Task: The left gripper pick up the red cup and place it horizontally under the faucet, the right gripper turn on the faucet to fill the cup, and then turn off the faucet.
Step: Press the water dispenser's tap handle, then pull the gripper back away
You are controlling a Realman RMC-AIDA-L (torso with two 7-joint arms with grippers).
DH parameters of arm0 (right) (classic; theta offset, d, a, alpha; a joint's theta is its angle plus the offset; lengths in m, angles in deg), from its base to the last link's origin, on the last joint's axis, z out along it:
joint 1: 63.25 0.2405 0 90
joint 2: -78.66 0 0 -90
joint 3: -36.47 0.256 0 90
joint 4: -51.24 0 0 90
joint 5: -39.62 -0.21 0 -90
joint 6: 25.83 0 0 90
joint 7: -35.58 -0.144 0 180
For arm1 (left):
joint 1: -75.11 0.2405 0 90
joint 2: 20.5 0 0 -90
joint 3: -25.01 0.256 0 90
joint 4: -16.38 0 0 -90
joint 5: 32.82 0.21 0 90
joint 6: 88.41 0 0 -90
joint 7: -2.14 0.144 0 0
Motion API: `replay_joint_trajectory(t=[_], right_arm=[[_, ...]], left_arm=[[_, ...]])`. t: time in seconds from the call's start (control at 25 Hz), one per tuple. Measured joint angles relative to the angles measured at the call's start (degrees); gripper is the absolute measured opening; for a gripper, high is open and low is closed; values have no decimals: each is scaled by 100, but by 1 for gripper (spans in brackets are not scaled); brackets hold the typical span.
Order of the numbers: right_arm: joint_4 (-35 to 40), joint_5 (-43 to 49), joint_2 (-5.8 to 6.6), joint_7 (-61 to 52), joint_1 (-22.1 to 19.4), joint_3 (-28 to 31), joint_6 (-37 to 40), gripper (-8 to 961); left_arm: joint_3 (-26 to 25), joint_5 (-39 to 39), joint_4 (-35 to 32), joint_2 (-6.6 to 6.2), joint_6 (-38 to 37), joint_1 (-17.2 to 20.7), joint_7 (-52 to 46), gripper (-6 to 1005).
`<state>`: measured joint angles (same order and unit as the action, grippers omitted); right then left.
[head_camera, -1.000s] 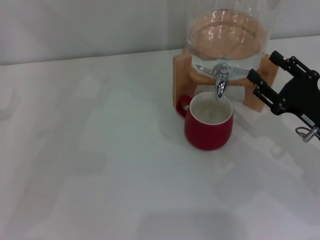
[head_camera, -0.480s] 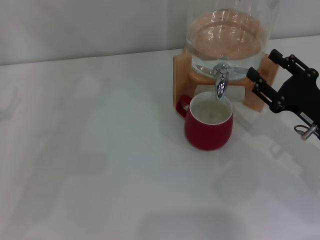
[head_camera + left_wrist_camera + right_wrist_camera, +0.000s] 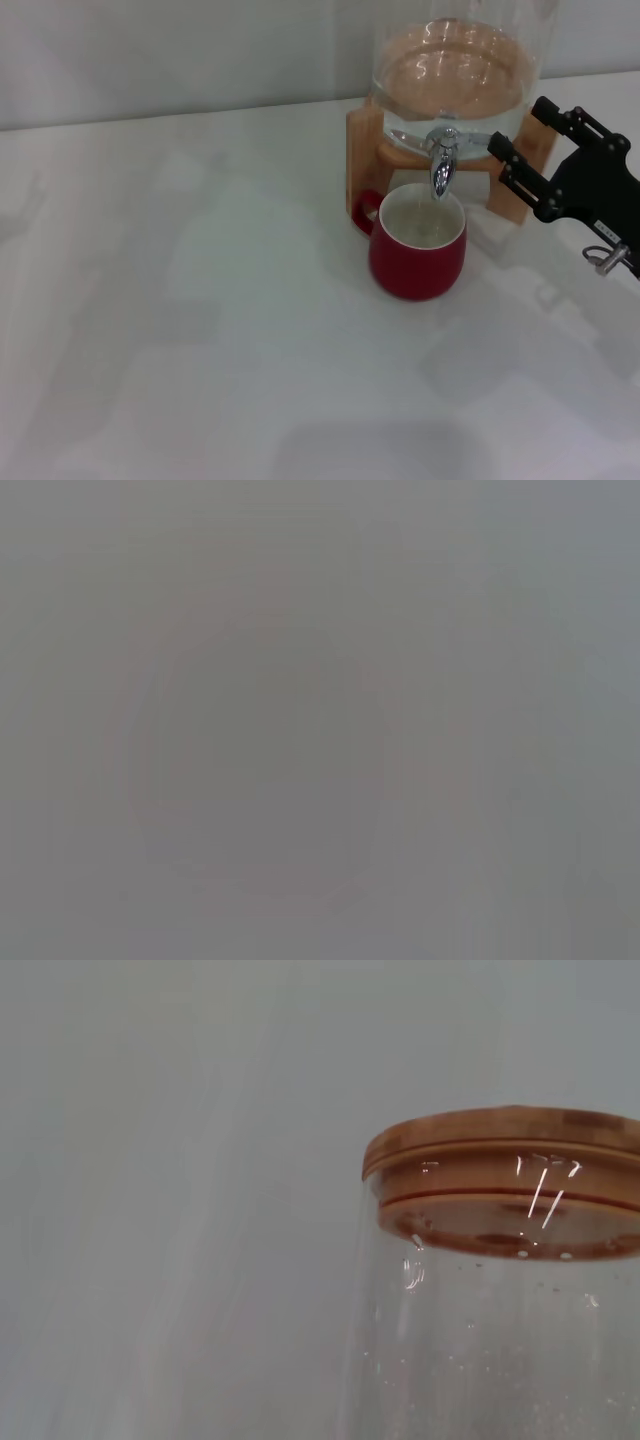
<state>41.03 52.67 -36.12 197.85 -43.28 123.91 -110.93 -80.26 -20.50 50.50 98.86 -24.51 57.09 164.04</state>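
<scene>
i see the red cup upright under the faucet, and my right gripper, jaws spread and empty, just right of the lever; a skewed reach could miss or nudge the dispenser. left claw unseen

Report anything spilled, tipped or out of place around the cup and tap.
Nothing stands out. The red cup stands upright under the faucet, and no spill shows on the table. The right gripper is near the tap, jaws open. The left gripper is out of view.
</scene>
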Motion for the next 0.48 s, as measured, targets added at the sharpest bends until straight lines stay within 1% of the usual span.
replay_joint_trajectory(t=[0.48], right_arm=[[-10, -21, 0, 69, 41, 9, 156, 617]], left_arm=[[-7, 68, 7, 0, 0, 0, 0, 888]])
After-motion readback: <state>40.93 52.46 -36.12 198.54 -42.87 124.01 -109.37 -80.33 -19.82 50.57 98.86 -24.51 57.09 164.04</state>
